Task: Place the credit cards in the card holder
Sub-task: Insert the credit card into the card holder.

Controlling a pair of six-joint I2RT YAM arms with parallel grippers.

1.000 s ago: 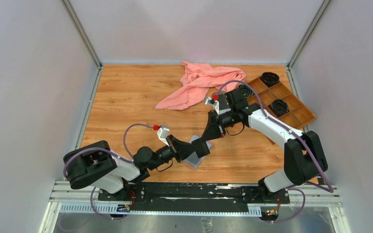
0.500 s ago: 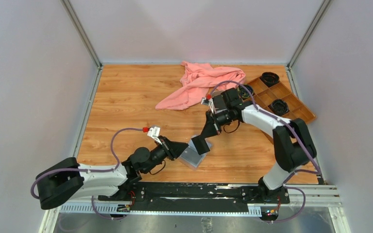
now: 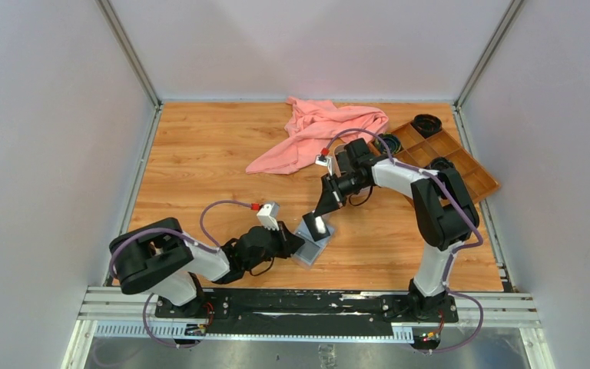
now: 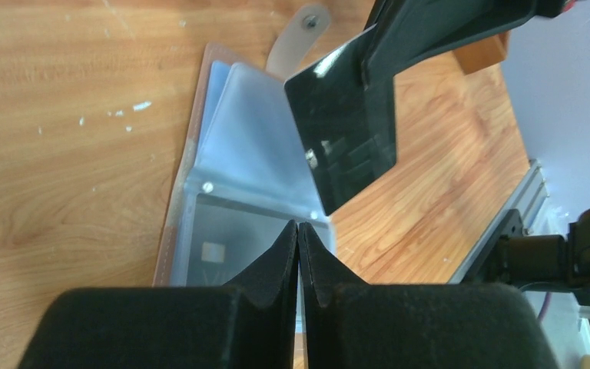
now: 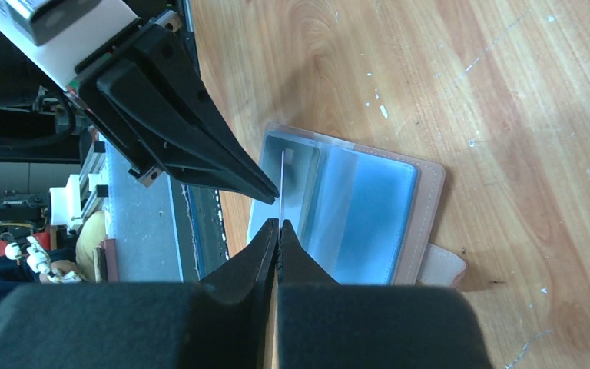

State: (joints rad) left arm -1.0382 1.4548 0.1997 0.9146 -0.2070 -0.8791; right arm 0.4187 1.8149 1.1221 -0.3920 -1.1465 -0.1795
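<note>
Over the card holder (image 5: 369, 200), right gripper (image 5: 278, 224) jaws clamp a credit card (image 4: 339, 154).

card holder (image 4: 234, 146) lies open, sleeves up, dark card (image 4: 219, 254) inside; black card (image 4: 346, 146) tilted above it.

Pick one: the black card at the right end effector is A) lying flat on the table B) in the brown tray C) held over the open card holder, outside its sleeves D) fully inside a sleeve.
C: the right end effector pinches the black card, whole in view, over the open card holder.
</note>
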